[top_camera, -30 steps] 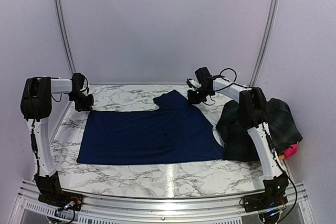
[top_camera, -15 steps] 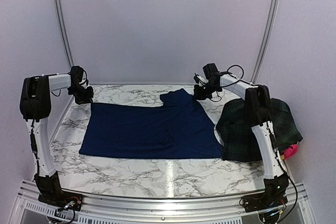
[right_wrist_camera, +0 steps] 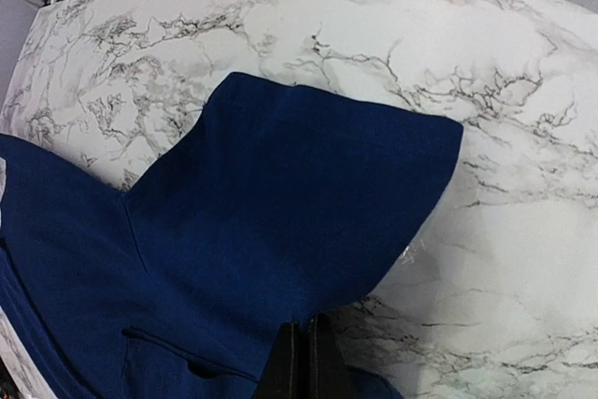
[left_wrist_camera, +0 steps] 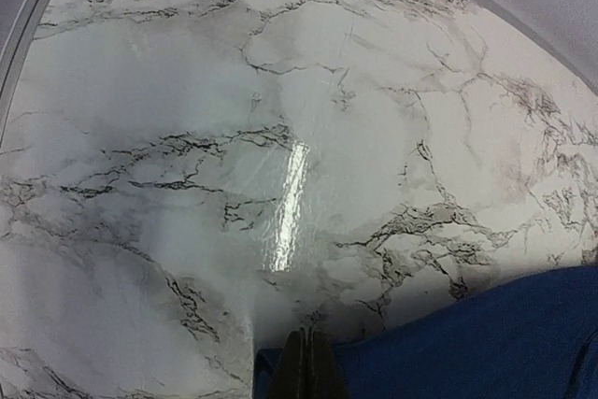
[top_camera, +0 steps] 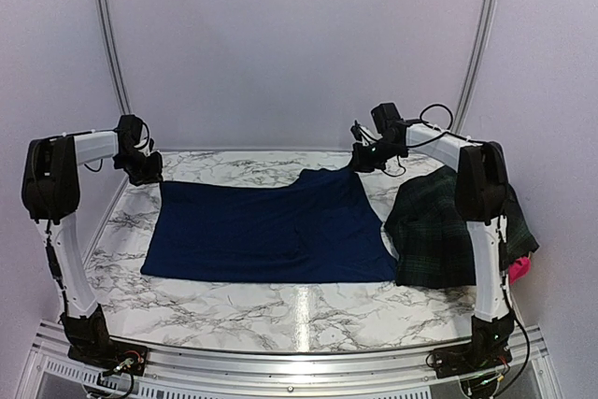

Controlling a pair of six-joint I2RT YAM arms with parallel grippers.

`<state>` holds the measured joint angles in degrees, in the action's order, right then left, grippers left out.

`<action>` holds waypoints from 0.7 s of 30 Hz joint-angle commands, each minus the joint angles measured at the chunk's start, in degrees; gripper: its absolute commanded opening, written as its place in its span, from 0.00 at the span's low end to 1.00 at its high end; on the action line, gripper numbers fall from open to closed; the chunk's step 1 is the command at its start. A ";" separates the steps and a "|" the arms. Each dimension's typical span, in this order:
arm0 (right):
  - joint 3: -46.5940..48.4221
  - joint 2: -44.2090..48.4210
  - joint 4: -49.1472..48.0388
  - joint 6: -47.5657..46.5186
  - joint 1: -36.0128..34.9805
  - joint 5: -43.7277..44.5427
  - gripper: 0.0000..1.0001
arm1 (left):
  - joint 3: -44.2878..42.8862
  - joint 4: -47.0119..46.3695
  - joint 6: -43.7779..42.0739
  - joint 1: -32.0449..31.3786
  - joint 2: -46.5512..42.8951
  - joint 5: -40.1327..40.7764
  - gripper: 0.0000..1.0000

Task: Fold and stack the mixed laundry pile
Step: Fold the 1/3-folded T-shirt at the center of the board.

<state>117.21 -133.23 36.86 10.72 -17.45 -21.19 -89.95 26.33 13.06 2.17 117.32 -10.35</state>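
Moved since earlier: both arms have been lifted, and the hump at the far right corner of the navy-blue cloth point(top_camera: 271, 231) has been drawn down, so that its far edge now runs nearly straight.
Left gripper point(top_camera: 146, 172): it is closed, and in the left wrist view the fingertips point(left_wrist_camera: 301, 366) are seen pressed together on the far left corner of the cloth.
Right gripper point(top_camera: 363, 160): it is likewise closed, and in the right wrist view the cloth point(right_wrist_camera: 280, 231) hangs from the pinched fingertips point(right_wrist_camera: 301, 357) and spreads away over the marble.
Where the cloth lies: it is spread across the middle of the table, its near edge flat and its two far corners held at the back.
Why held so: the two far corners are judged to be kept apart and lifted so that the cloth is stretched smooth before a fold is made.
Plaid garment point(top_camera: 439, 231): it is heaped at the right, touching or just overlapping the right edge of the cloth, and is partly hidden by the right arm.
Pink piece point(top_camera: 519, 268): it is seen at the table's right edge, beside the plaid heap.
In the way: the plaid heap crowds the right side, so a fold toward that side could be snagged; bare marble is left in front.
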 commanded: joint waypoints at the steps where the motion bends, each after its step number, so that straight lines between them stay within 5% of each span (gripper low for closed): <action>1: -5.06 5.31 -2.94 -0.07 0.19 -0.60 0.00 | 3.34 -0.57 -0.45 0.37 -5.53 -0.89 0.00; 21: -35.64 23.67 -8.83 0.74 -3.30 -2.17 0.00 | 21.03 -1.79 -0.87 0.40 -17.85 -0.73 0.00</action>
<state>85.32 -111.74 30.37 10.87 -19.31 -23.53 -71.02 25.28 12.60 2.17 101.95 -10.98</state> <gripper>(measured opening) 0.002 0.006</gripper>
